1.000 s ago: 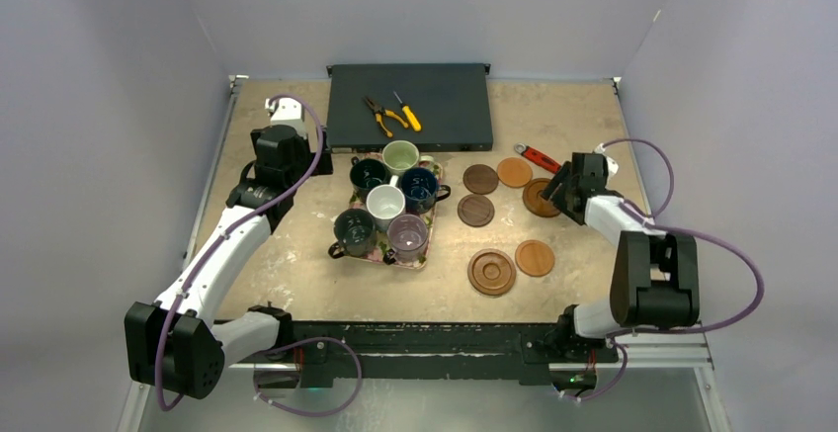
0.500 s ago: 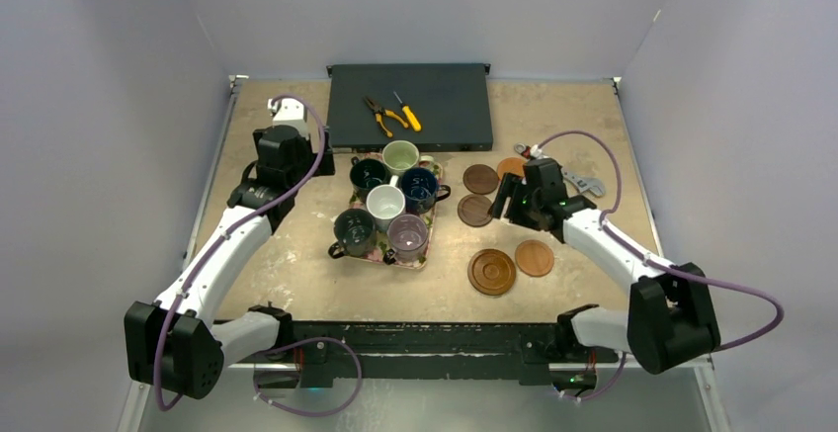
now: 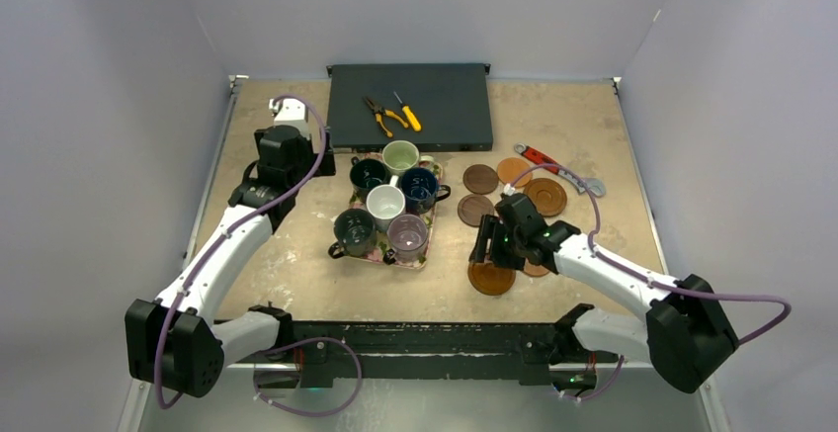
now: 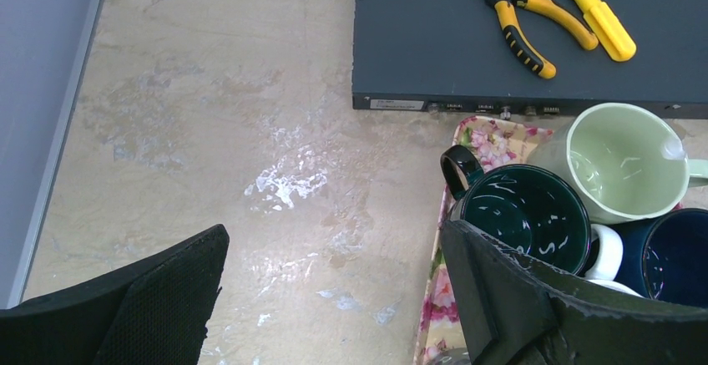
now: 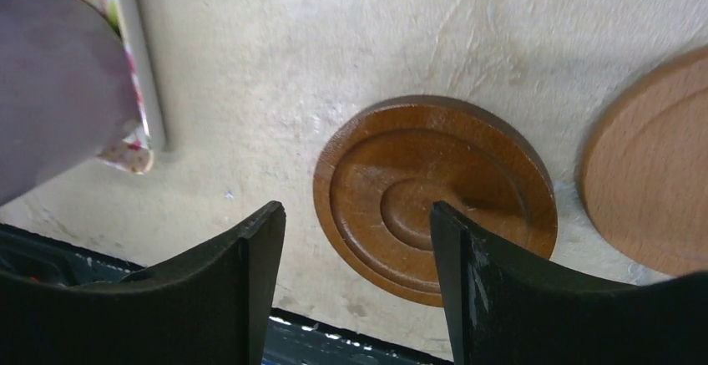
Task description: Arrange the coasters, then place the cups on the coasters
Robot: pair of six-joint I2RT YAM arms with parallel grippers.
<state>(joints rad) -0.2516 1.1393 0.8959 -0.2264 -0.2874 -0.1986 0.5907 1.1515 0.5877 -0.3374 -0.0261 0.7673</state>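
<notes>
Mottled beige tabletop [image 3: 296, 254] enclosed by pale grey walls, with two white-and-black robot arms mounted at its near edge. At right, the right gripper [image 3: 491, 246] hangs over the near part of the table with its jaws parted and nothing between them. Its wrist view shows the right gripper [image 5: 355, 215] just above a ringed reddish-brown coaster [image 5: 434, 198], the fingers straddling the coaster's left side; contact cannot be judged. From overhead this coaster [image 3: 491, 280] is partly covered by the gripper. A light tan coaster [image 5: 651, 190] lies just to its right. Farther back lie two dark brown coasters [image 3: 481, 178] [image 3: 473, 211], a second tan coaster [image 3: 512, 169] and a second ringed coaster [image 3: 544, 196]. A red-handled wrench [image 3: 539, 159] lies just behind them. Left of the coasters, a floral tray [image 3: 427, 254] holds all six cups: pale green [image 3: 400, 157], dark teal [image 3: 369, 175], navy [image 3: 419, 188], white [image 3: 384, 202], dark grey-black [image 3: 353, 230] and purplish [image 3: 407, 235]. The left gripper [image 3: 316, 165], jaws wide apart and empty, hovers beside the tray's far left corner. Behind the tray lies a dark flat box [image 3: 445, 106] with yellow-handled pliers [image 3: 380, 114] and a yellow screwdriver [image 3: 407, 111] on top.
</notes>
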